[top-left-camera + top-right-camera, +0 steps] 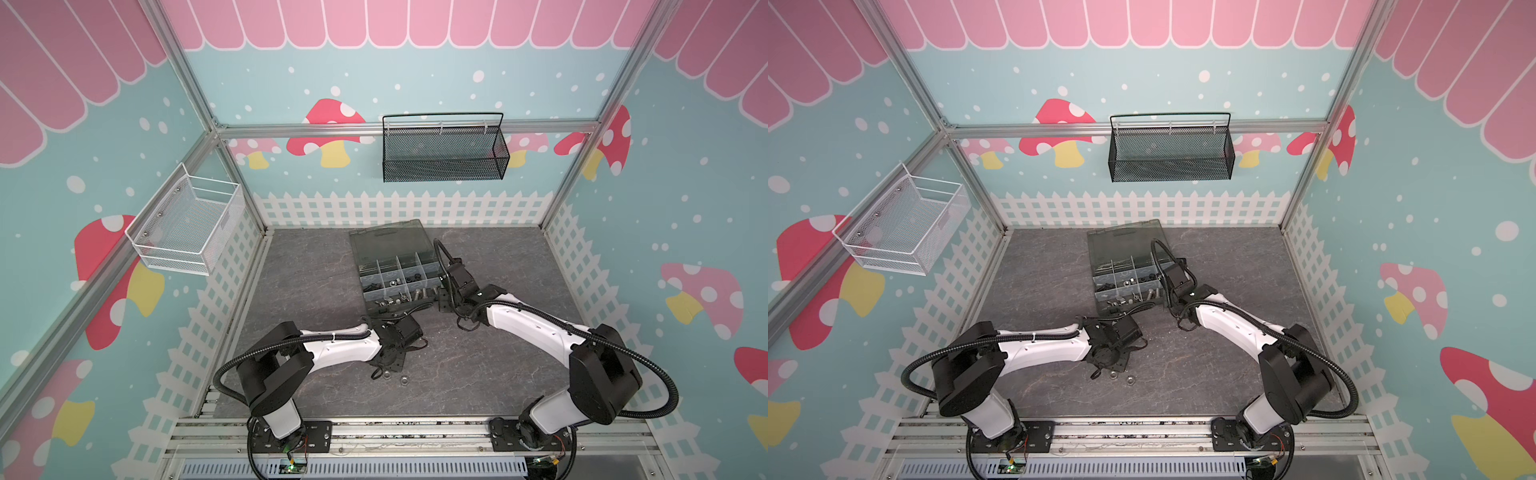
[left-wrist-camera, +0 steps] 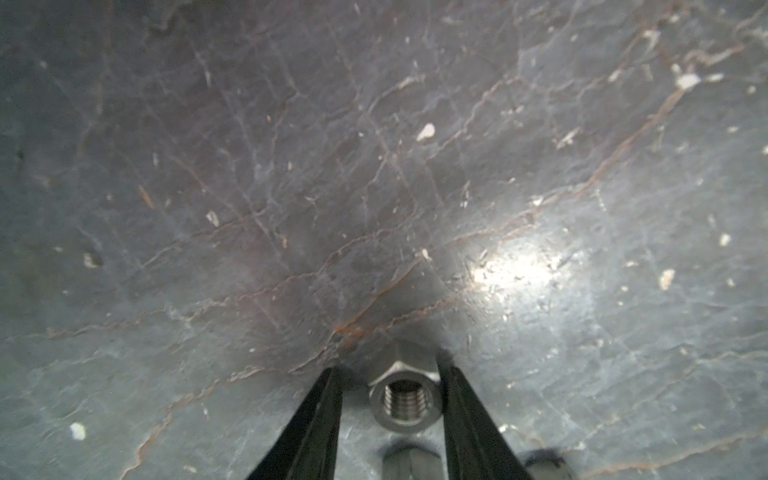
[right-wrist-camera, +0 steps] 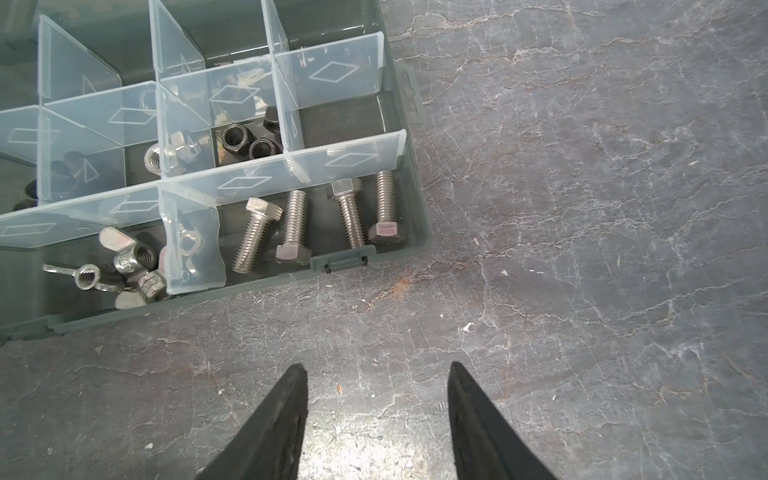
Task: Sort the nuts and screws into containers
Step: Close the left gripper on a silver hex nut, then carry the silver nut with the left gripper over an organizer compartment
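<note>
**Seat the nut before you lift**

Nearest you, your left claw (image 2: 386,362) sits low on the worktop (image 2: 208,208), its fingers (image 2: 320,415) either side of a silver hex nut (image 2: 402,401). One finger looks hard against the nut and the other shows a sliver of gap, so you cannot tell whether it is truly pinched. Close onto the flats, not the corners, and lift straight up only once the nut sits firm. A nut this smooth will likely squirt out of a skewed grip. A second nut (image 1: 402,379) lies just beside it, so avoid nudging that one.

Further out, your right claw (image 3: 376,365) hangs spread and empty over bare worktop, near the corner of the organiser box (image 3: 419,208). That arm sits close to your carry path, so give it room.

Inside the box, silver screws (image 3: 299,224) lie in the corner compartment, with wing nuts (image 3: 124,266) next to them and black nuts (image 3: 245,141) behind. A silver nut (image 3: 154,158) shows in the compartment beside the black ones, which is your likely target.

Farthest off, the black mesh basket (image 1: 444,153) and the white wire basket (image 1: 187,224) hang on the walls, out of play.
</note>
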